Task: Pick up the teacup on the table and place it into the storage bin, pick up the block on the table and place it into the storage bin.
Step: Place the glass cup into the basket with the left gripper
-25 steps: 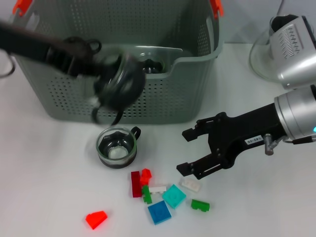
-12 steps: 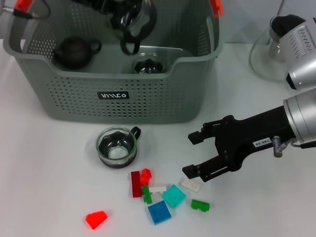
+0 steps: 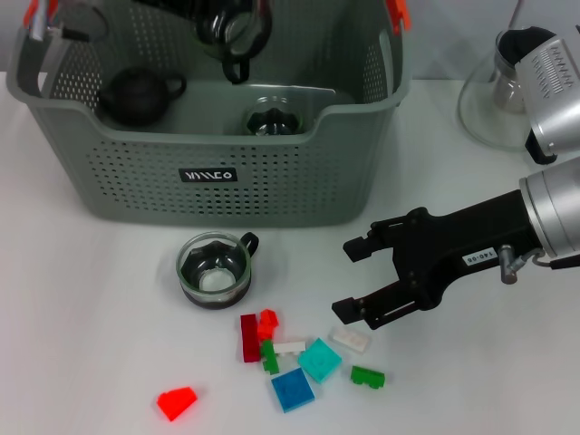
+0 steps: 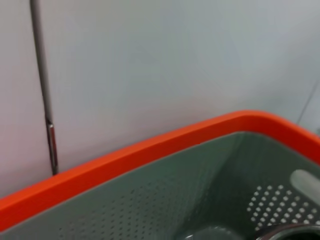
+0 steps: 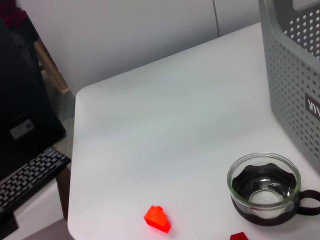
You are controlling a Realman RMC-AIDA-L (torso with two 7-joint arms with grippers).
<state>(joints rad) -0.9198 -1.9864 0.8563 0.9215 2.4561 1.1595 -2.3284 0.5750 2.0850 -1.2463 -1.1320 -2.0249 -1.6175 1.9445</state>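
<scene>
The grey storage bin (image 3: 208,172) stands at the back of the table; its orange clip and grey wall (image 4: 200,200) fill the left wrist view. Above its inside hangs a dark glass teacup (image 3: 237,32), with my left gripper (image 3: 222,14) shut on it. A second glass teacup (image 3: 214,269) (image 5: 264,192) stands on the table in front of the bin. Several blocks lie near it, among them a white block (image 3: 350,338), a teal block (image 3: 319,360) and a red wedge (image 3: 177,401) (image 5: 157,219). My right gripper (image 3: 344,278) hovers open well above the table, near the blocks.
Inside the bin sit a black teapot (image 3: 136,91) and another glass cup (image 3: 269,118). A clear glass vessel (image 3: 494,100) stands at the back right. In the right wrist view the table edge (image 5: 75,165) drops off toward a keyboard (image 5: 27,175).
My left arm has carried its teacup from the bin's front wall to over the bin's inside. My right gripper has edged slightly away from the blocks, still open.
</scene>
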